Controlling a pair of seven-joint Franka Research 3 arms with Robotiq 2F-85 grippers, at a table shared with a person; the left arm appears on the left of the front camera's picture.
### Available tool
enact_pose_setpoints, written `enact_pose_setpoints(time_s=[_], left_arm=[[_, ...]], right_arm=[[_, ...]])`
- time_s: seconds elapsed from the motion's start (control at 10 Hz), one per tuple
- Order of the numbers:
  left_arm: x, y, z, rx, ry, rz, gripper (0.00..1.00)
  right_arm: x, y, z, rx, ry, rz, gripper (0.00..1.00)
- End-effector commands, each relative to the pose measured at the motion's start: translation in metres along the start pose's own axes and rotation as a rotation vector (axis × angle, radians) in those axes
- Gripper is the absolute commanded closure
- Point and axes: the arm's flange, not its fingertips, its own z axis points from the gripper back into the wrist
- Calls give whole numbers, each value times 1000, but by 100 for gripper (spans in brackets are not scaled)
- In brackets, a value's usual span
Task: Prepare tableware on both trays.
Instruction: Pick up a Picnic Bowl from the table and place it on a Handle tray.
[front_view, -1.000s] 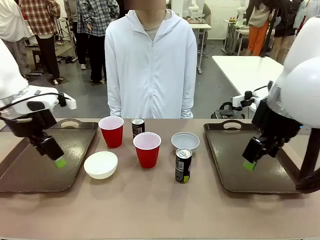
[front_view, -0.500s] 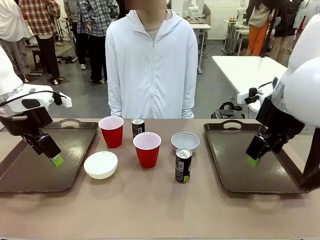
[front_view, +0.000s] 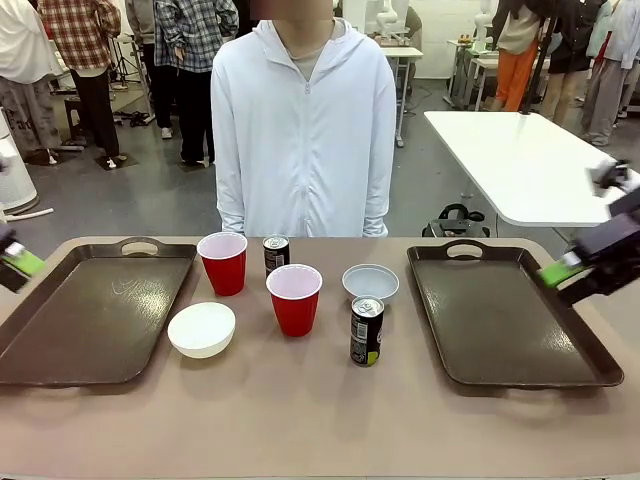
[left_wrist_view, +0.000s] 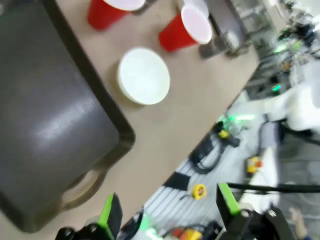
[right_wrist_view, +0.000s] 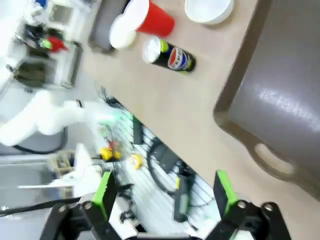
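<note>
We see bright, even overhead light in the front view, soft shadows beside the cups and a pale sheen on the left tray. Both wrist views are motion-blurred and bent at the edges; glare streaks the right tray

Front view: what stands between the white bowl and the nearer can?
Between the white bowl and that can stands the nearer red cup, in the front view.

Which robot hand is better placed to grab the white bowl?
Left, probably. The white bowl sits beside the left tray, nearer the left hand; the right hand hangs by the right tray, at its outer edge, farther off.
</note>
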Motion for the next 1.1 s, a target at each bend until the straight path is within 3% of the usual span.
enact_pose_setpoints(time_s=[0.0,0.3,0.5,1.0], left_arm=[[8,37,19,-106,-61,104,0],[-12,72,26,-189,-181,194,0],[-20,80,17,-232,-222,226,0],[-50,92,22,-209,-239,294,0]], right_arm=[[-14,-32,26,105,-105,-85,0],[-47,-76,52,160,-208,-197,0],[-56,-97,55,178,-206,-244,0],[-68,-110,60,191,-228,-275,0]])
